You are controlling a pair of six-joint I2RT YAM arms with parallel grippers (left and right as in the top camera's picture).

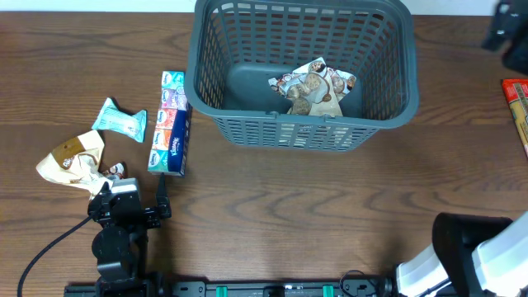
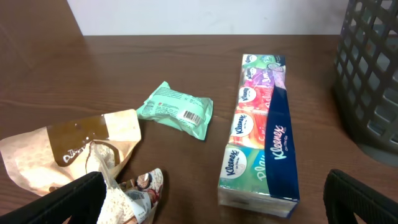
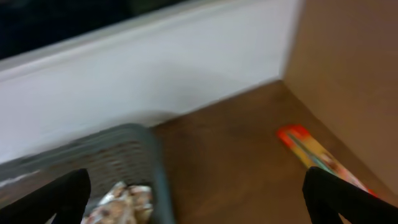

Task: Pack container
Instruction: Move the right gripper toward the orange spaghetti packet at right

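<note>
Tissues (image 1: 170, 124) lie just ahead of the left gripper (image 1: 134, 190) — spread, empty — long axis running away from it; right gripper (image 3: 196, 199), spread too, hangs past the basket (image 1: 388, 107).

Fig.: my two arms, o/h + wrist cams. Left arm (image 1: 111, 247) sits at the near-left edge, black links stacked low. I see the left gripper (image 1: 133, 190) pointing away from its base, jaws spread wide w/ nothing between them. In its wrist cam the fingers (image 2: 68, 199) show only as dark tips at the bottom corners. Right arm (image 1: 462, 260) rises near-right, pale elbow close to the cam, blurred. Right gripper (image 1: 506, 31) is far-right, dark, partly out of frame. On its wrist cam I read fingers (image 3: 59, 196) at opposite bottom corners, jaws wide, holding nothing.
</note>
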